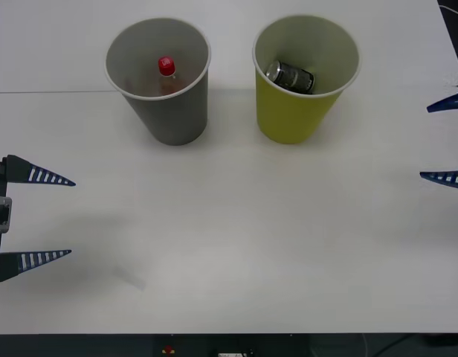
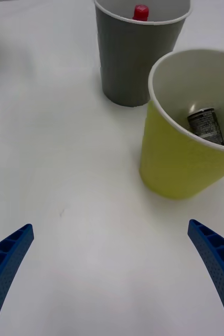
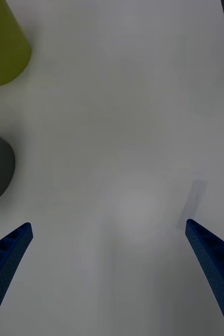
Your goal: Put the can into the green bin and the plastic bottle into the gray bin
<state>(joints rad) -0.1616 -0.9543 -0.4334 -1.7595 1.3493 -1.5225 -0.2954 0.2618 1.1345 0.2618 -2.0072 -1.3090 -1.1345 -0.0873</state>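
Leftmost, the left gripper [image 1: 65,217] hangs spread wide over the white table [image 1: 236,238]. Next, the gray bin [image 1: 169,111] holds the plastic bottle [image 1: 166,68], then the green bin [image 1: 288,111] holds the can [image 1: 290,76]. Rightmost, the right gripper [image 1: 434,141] is spread apart.

Can [image 1: 290,76] in green bin [image 1: 288,119]; plastic bottle [image 1: 166,68] in gray bin [image 1: 173,115].

White table [image 1: 236,245] w/ faint seam across far part; dark floor strip below near edge.
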